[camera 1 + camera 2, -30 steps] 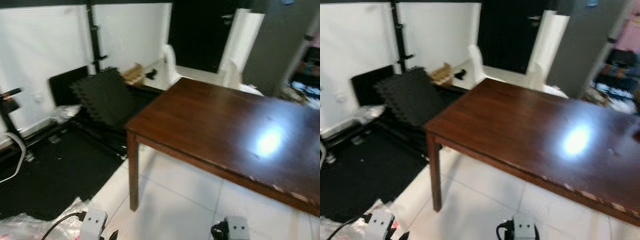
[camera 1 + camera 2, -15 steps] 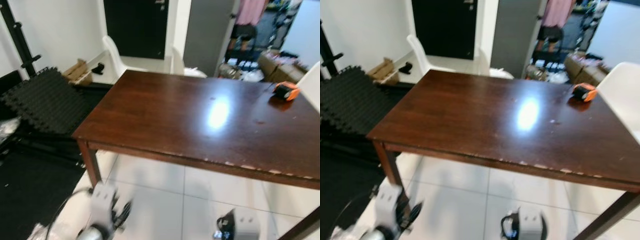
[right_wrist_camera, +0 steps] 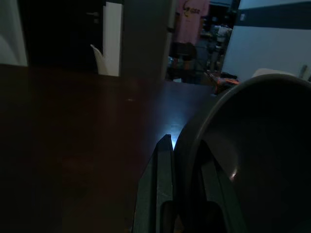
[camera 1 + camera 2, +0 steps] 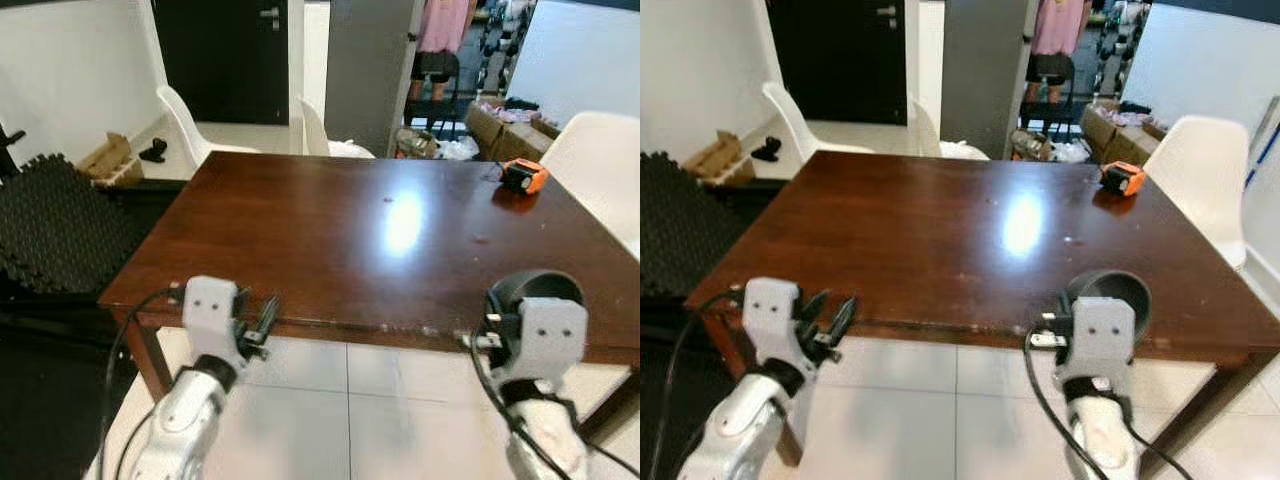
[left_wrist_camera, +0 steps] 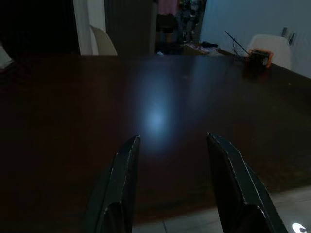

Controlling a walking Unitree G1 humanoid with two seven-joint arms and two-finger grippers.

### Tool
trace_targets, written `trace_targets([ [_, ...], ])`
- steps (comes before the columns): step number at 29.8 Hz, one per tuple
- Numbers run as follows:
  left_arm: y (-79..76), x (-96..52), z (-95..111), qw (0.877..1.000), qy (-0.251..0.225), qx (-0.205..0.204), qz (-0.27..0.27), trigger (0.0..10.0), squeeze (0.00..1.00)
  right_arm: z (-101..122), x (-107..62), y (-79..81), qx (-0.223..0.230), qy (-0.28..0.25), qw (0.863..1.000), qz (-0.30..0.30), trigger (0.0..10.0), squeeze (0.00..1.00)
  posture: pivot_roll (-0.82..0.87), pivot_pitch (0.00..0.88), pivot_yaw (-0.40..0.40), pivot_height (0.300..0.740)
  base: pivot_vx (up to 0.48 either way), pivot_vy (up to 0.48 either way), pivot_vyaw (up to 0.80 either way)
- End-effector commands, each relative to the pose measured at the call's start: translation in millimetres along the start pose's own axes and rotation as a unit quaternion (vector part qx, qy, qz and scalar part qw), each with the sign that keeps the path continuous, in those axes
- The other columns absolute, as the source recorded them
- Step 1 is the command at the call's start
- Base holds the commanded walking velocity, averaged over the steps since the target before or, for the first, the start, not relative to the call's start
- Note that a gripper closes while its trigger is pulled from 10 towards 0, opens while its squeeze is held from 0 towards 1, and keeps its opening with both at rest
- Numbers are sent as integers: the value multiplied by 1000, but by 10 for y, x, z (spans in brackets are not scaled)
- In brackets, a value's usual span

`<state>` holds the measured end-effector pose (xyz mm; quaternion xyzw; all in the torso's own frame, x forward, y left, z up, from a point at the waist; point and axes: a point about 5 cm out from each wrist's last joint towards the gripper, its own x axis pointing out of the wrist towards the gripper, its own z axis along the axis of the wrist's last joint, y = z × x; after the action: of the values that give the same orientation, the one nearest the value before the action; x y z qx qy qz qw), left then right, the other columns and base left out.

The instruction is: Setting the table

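Observation:
A dark brown wooden table point(image 4: 330, 230) stands right in front of me. My left gripper point(image 4: 262, 318) is raised at the table's front left edge, open, with nothing between its fingers point(image 5: 127, 160). My right gripper point(image 3: 187, 148) is up at the front right edge, shut on the rim of a dark grey bowl point(image 4: 1110, 292). The bowl point(image 3: 252, 145) is tipped on its side just above the table's front edge, one finger outside its wall and one inside.
An orange tape measure point(image 4: 523, 176) lies at the table's far right corner. White chairs stand at the right side point(image 4: 590, 160) and the far side point(image 4: 318, 130). Black foam mats point(image 4: 50, 220) lie on the floor to the left. White tile floor runs under the table.
The camera has swung right and closed in on the table. Both arms have risen into view, the right one with the bowl in its grip.

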<state>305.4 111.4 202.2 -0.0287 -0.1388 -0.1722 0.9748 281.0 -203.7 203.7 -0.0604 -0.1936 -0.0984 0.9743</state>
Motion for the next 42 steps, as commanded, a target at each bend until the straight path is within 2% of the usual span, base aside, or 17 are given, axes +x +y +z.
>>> trace_targets([
  [1, 46, -44, -32, 1000, 14, 5, 12, 10000, 0, -3, -34, 36, 3, 8, 1000, 3, 10000, 0, -15, 123, 69, 740, 480, 0, 0],
  [16, 17, -55, -22, 1000, 19, 4, 12, 10000, 0, -68, -48, 64, 3, 33, 999, 11, 10000, 0, -12, 122, 68, 740, 476, 0, 0],
  [28, -106, -76, -32, 999, 27, 3, -19, 10000, 0, -151, -66, 49, -8, 55, 998, 10, 10000, 0, -9, 123, 67, 740, 437, 0, 0],
  [36, -177, -118, -48, 998, 38, -6, -43, 10000, 0, -199, -74, 28, -16, 65, 998, 9, 10000, 0, -7, 119, 66, 740, 34, 0, 0],
  [41, -200, -150, -68, 998, 45, -6, -51, 10000, 0, -243, -89, 23, -22, 80, 996, 13, 10000, 0, -8, 117, 65, 740, 0, 0, 0],
  [42, -200, -158, -79, 998, 47, -6, -51, 10000, 0, -283, -97, 32, -27, 96, 995, 29, 10000, 0, -10, 114, 65, 740, 0, 0, 0],
])
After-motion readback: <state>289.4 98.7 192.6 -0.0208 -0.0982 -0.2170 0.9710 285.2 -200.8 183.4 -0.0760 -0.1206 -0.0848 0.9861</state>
